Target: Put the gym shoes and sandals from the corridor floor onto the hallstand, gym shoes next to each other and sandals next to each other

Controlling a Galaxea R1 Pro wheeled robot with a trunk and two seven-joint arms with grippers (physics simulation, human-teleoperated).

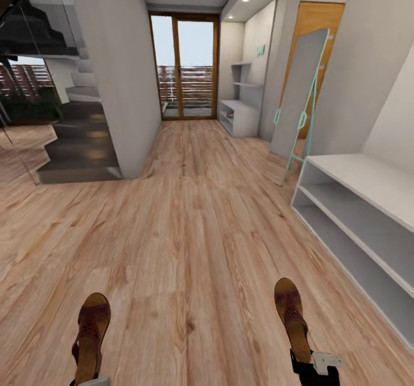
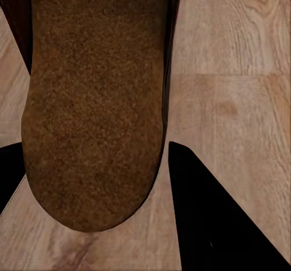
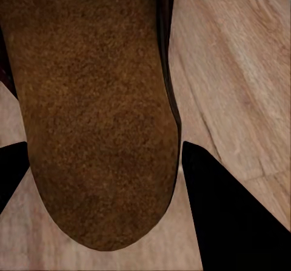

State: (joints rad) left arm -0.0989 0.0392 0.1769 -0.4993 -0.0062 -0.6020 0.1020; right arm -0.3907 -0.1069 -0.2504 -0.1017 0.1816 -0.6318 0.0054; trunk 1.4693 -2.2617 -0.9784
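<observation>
Both sandals ride low in the head view, left sandal (image 1: 91, 340) at seven o'clock, right sandal (image 1: 291, 318) at five, the shoe rack (image 1: 368, 183) at three; either could slip out in transit. Left wrist view: left gripper (image 2: 100, 180) fingers (image 2: 212, 222) clamped on its sole. Right wrist view: right gripper (image 3: 103, 180) likewise grasps the right sandal (image 3: 91, 113).

Ahead of me a plank floor (image 1: 190, 225) runs to a glass door (image 1: 184, 67) bright with daylight. Dark stairs (image 1: 80, 144) rise on my left past a grey wall (image 1: 115, 58); a mirror (image 1: 299, 95) leans on my right by a wooden door (image 1: 322, 18).
</observation>
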